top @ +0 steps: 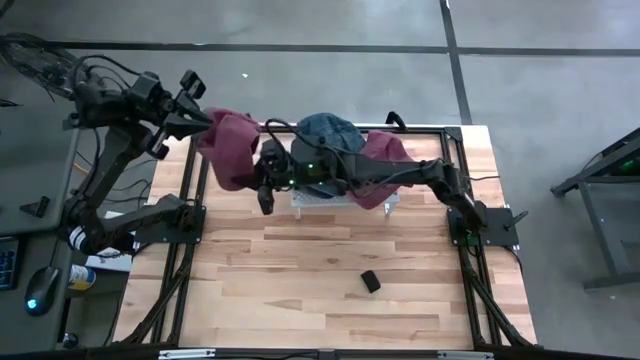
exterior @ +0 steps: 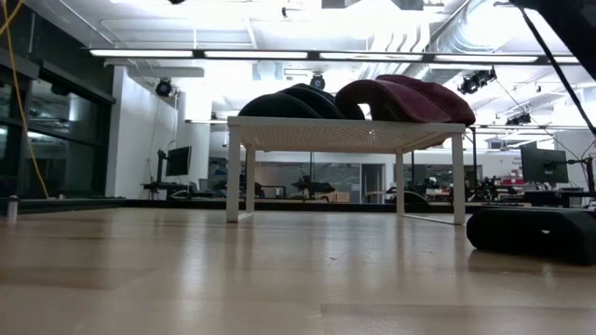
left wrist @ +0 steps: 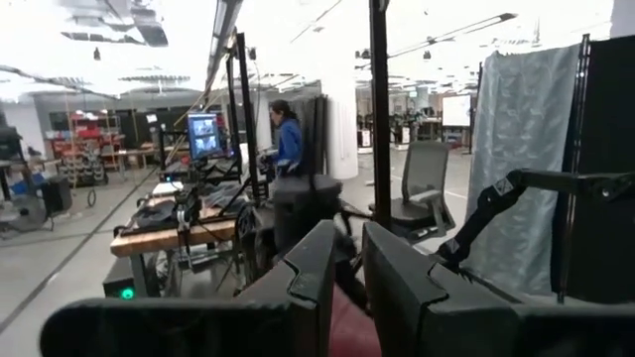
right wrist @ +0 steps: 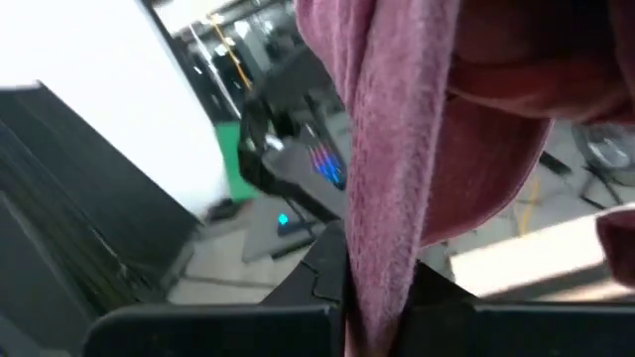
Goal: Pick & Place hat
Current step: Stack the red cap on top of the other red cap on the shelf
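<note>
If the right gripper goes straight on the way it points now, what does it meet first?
The maroon hat: its cloth hangs between the right gripper's fingers. Behind it, probably the left gripper, though depth is unclear.

The left arm stretches toward 1 o'clock, its gripper (top: 205, 118) part open in the air near the table's far-left edge. The right arm reaches toward 9 o'clock across the far side, its gripper (top: 263, 178) pinching cloth.

Overhead + table-level cams share white rack (top: 345, 197).
</note>
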`<action>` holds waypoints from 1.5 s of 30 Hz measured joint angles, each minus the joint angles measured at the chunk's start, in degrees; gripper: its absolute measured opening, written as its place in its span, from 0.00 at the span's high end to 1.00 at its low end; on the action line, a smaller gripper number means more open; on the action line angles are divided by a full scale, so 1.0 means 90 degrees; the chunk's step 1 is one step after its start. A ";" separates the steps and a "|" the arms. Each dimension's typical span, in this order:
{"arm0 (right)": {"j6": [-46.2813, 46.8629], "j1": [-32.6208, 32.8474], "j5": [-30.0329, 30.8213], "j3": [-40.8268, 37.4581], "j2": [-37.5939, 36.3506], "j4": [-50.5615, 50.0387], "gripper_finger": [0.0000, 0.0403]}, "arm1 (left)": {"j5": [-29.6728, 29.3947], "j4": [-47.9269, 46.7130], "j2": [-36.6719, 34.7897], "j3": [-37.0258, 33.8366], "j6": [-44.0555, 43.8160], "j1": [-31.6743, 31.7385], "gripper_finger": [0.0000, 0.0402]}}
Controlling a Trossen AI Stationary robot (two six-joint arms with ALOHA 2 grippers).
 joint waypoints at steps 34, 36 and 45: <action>0.1480 -0.0185 0.0005 -0.1394 0.1427 0.7375 0.99 | -0.0183 -0.0022 -0.0761 0.0000 -0.0184 0.0000 0.87; 0.1468 -0.0258 0.0311 -0.2107 0.1360 0.8013 0.99 | -0.0183 -0.0021 -0.0761 0.0000 -0.0192 0.0000 0.87; 0.0146 -0.0389 0.0371 -0.4048 -0.1049 0.7385 0.99 | -0.0258 -0.0039 -0.0757 0.0000 -0.0187 0.0000 0.87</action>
